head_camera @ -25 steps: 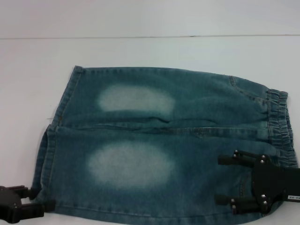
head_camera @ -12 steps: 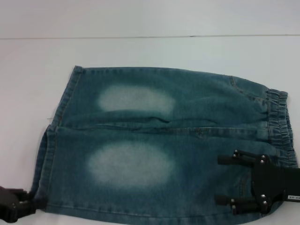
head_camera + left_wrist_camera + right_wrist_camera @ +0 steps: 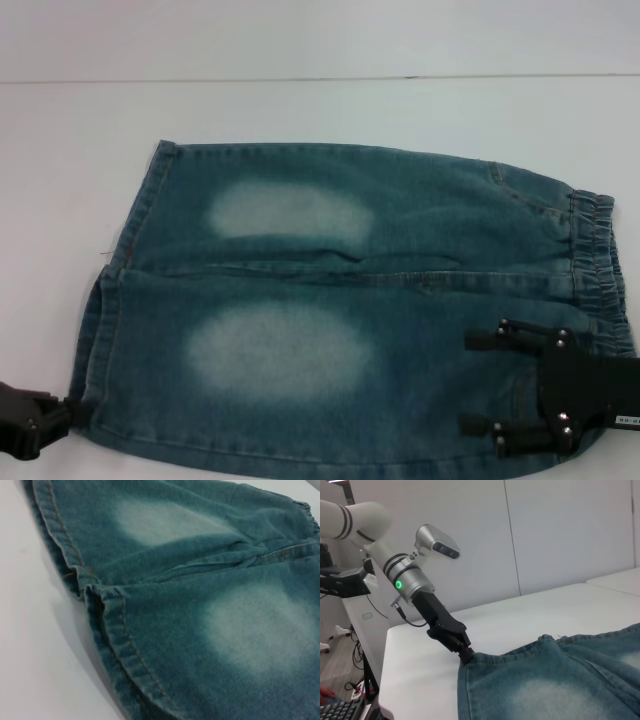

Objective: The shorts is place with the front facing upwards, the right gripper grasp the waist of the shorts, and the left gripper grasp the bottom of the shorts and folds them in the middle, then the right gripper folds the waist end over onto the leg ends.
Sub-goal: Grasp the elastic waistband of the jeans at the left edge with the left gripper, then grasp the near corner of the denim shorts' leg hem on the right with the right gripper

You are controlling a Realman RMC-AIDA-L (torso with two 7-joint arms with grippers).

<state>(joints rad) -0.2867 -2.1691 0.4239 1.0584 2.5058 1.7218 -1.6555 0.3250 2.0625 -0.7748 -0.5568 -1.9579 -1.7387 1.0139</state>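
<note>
Shorts [image 3: 350, 310] lie flat, front up, on the white table [image 3: 300, 110], leg hems toward the robot's left and the gathered waist [image 3: 600, 270] toward its right. The step in hand looks like the opening grasp for the middle fold. At the near hem corner the left gripper [image 3: 466, 652] has its jaws narrowed onto the bottom of the shorts [image 3: 95, 350], and the right wrist view shows the fingertips pinching the denim edge. The right gripper [image 3: 480, 385] hovers over the near waist end with its fingers spread wide, holding nothing; whether they touch the cloth is not clear.

Next, I judge, the right gripper must come down and close on the waistband, so that both ends can be lifted together and the near edge carried over to the far one.

Behind the table stands a pale panelled wall [image 3: 560, 530], and beside the table is a keyboard [image 3: 340, 712].
</note>
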